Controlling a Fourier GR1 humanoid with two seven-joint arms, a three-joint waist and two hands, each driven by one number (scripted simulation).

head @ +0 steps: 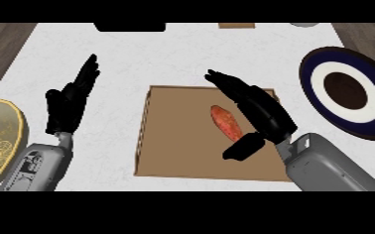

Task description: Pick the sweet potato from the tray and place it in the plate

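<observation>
An orange-red sweet potato [225,121] lies on the brown tray [176,144] in the middle of the counter. My right hand [256,110] hovers over the tray just right of the potato, fingers straight and pointing up-left, thumb below the potato's near end; it holds nothing. The plate [316,84], dark blue rim, white ring and dark centre, stands at the right edge. My left hand [70,101] rests open at the left, fingers up, well away from the tray.
A round yellowish object [9,134] shows at the left edge. A black object [130,27] and a small brown item [236,25] sit at the counter's far edge. White counter lies between the tray and the plate.
</observation>
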